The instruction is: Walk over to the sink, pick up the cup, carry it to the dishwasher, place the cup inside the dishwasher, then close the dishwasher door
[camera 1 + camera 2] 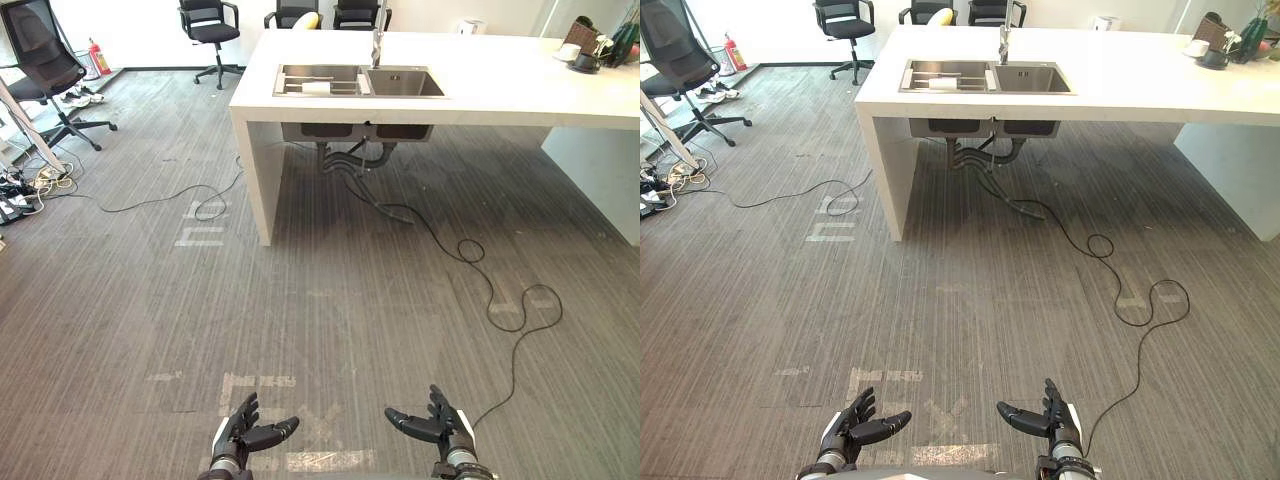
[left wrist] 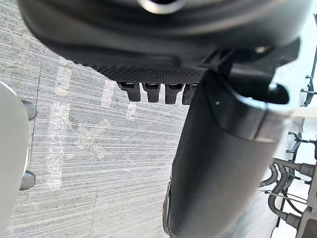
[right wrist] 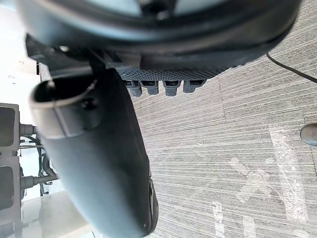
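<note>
A double steel sink (image 1: 360, 96) is set in a white counter (image 1: 500, 95) across the room, with a tall faucet (image 1: 378, 40) behind it. A small white cup-like thing (image 1: 316, 88) lies in the sink's left basin. My left hand (image 1: 240, 432) and right hand (image 1: 440, 425) hang low in front of me over the grey carpet, far from the counter. Both are open with straight fingers and thumbs pointing inward, and they hold nothing. In the left wrist view the fingers (image 2: 153, 91) are extended, and in the right wrist view the fingers (image 3: 163, 87) are likewise.
Black office chairs stand at far left (image 1: 50, 60) and behind the counter (image 1: 210, 30). A thin cable (image 1: 170, 195) trails over the carpet left of the counter's end panel (image 1: 255, 170). Pipes (image 1: 345, 160) hang under the sink. A dark cup and basket (image 1: 585, 50) sit at the counter's far right.
</note>
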